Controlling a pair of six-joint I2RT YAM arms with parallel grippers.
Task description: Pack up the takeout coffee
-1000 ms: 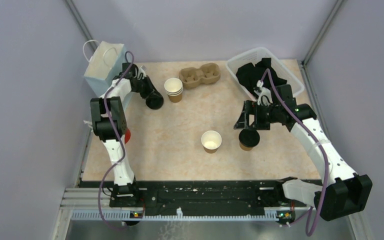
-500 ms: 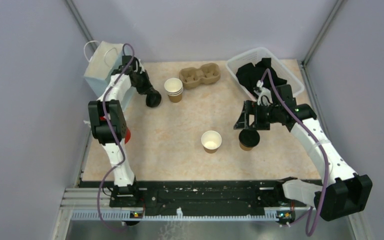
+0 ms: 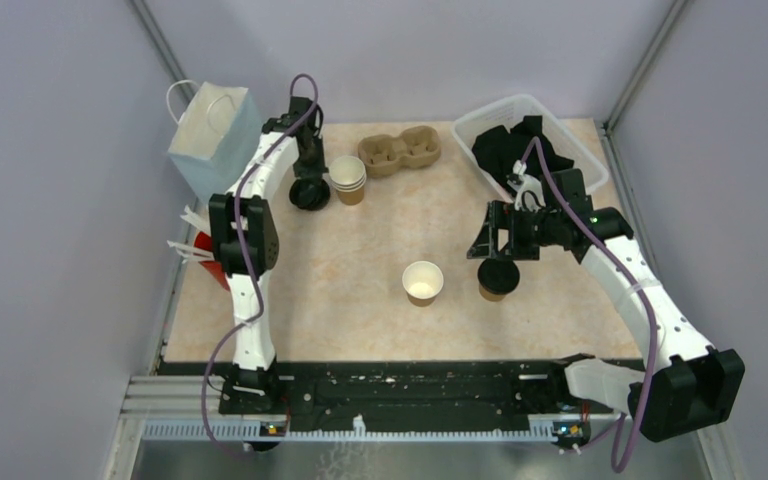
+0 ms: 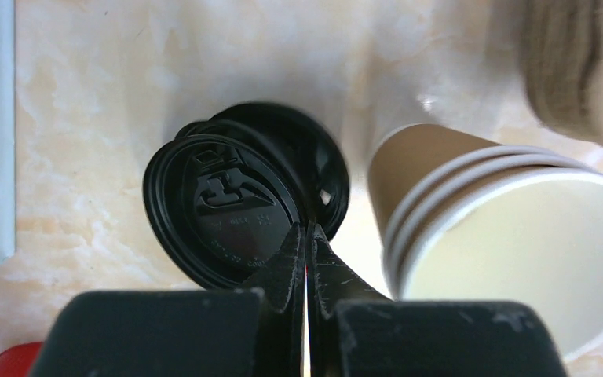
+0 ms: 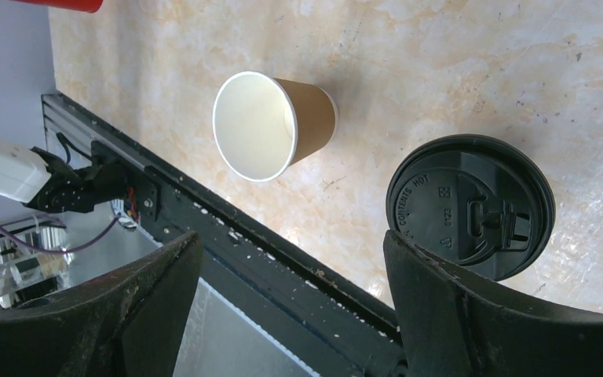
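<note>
One takeout coffee cup (image 3: 498,278), kraft brown with a black lid (image 5: 471,206), stands at mid right. My right gripper (image 3: 501,243) hangs open just above it; in the right wrist view the right gripper (image 5: 292,245) has nothing between its fingers. A second kraft cup (image 3: 422,282), white inside and without a lid, stands to its left, the same open cup (image 5: 271,126). At the back left my left gripper (image 4: 308,229) is shut on the rim of a loose black lid (image 4: 224,206), which tilts over another black lid (image 4: 323,153). In the top view the left gripper (image 3: 309,183) sits beside a stack of cups (image 3: 347,178).
The brown two-hole carrier (image 3: 400,152) lies at the back centre. A pale paper bag (image 3: 212,140) stands at the back left. A clear bin (image 3: 492,113) with black items is at the back right. A red cup (image 3: 207,267) sits at the left edge behind the left arm.
The left arm rose a little and turned, its gripper staying by the cup stack's left side. Its jaws closed on the black lid's rim. The right arm and both cups stayed put.
</note>
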